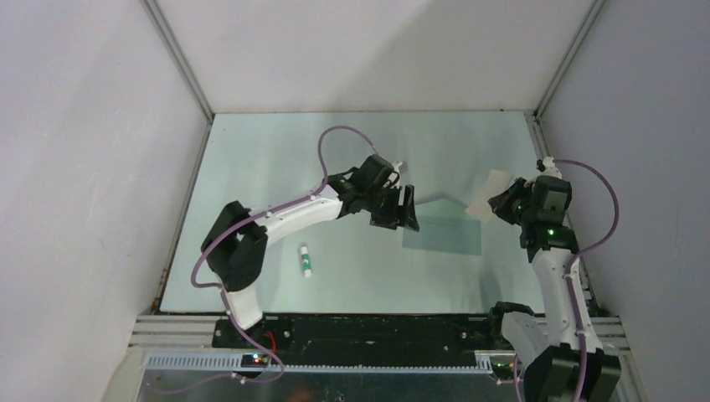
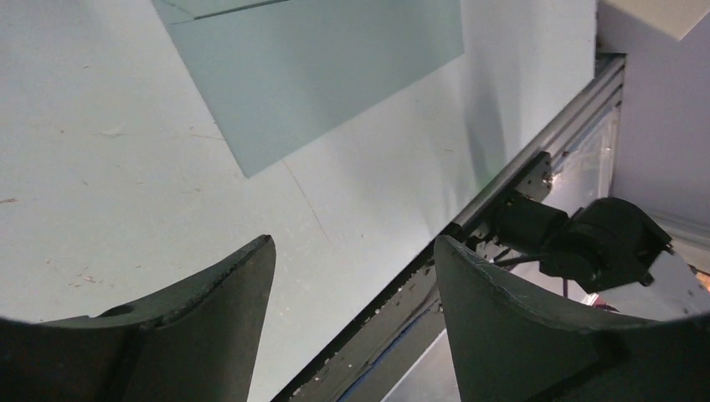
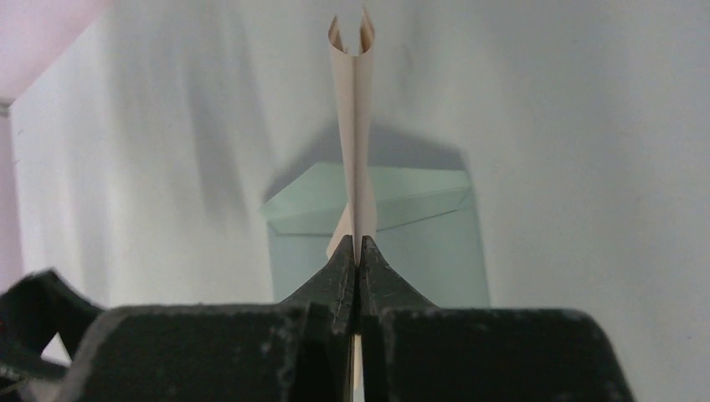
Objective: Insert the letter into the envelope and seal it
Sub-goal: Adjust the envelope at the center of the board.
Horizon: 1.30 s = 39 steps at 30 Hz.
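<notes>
Two arm bases stand at the near edge of the table (image 1: pixel 276 151), one arm reaching out from each. On the right, the right gripper (image 1: pixel 501 201) is clenched on the one letter (image 1: pixel 490 194). The right wrist view shows its jaws pressed together on the sheet's lower edge, and the tan paper stands edge-on and curled. The letter is lifted by the far right corner of the single envelope (image 1: pixel 441 230), not inside it. The envelope lies flat at mid-table, its triangular flap open toward the far side. The left gripper (image 1: pixel 398 219) hangs at the envelope's left end, jaws spread and grasping nothing. One small white stick (image 1: pixel 306 260) with a green band lies near-left, well apart from the envelope.
</notes>
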Each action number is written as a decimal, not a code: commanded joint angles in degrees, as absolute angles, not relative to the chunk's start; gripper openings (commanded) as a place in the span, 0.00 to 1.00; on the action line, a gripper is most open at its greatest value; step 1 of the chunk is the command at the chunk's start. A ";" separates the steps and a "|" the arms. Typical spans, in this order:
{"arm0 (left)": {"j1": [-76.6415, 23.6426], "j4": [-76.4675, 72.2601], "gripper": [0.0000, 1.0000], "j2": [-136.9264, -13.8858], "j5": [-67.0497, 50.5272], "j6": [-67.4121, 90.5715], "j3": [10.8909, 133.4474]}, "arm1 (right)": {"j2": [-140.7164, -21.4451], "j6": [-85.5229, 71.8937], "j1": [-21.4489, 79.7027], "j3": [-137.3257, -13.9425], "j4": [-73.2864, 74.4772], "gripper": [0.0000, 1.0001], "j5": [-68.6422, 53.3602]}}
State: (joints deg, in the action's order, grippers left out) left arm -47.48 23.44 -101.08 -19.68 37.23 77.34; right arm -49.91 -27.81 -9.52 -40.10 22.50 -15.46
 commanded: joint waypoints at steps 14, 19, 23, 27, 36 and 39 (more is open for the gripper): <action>-50.66 12.86 0.78 -105.93 -35.46 46.95 70.17 | -85.13 -32.12 -10.64 -50.04 9.22 0.00 1.55; -51.92 10.87 0.77 -110.51 -37.73 50.06 72.73 | -85.37 -31.07 -10.08 -49.04 11.46 0.00 -1.90; -50.19 11.71 0.76 -112.86 -37.34 50.26 74.12 | -81.02 -31.46 -9.35 -45.36 12.22 0.00 -3.96; -46.88 12.40 0.76 -113.70 -35.33 49.75 74.14 | -75.78 -32.40 -8.17 -41.32 14.08 0.00 -7.23; -35.38 20.72 0.75 -116.28 -31.37 43.35 82.53 | -63.16 -34.75 -4.75 -36.00 21.49 0.00 -11.07; -32.42 26.69 0.76 -114.99 -27.29 40.05 85.49 | -59.80 -33.48 -4.39 -36.14 23.51 0.00 -14.33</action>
State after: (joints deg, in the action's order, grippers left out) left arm -35.75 19.46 -117.16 -32.16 45.98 79.57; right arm -64.31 -33.65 -4.95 -35.79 19.81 -10.17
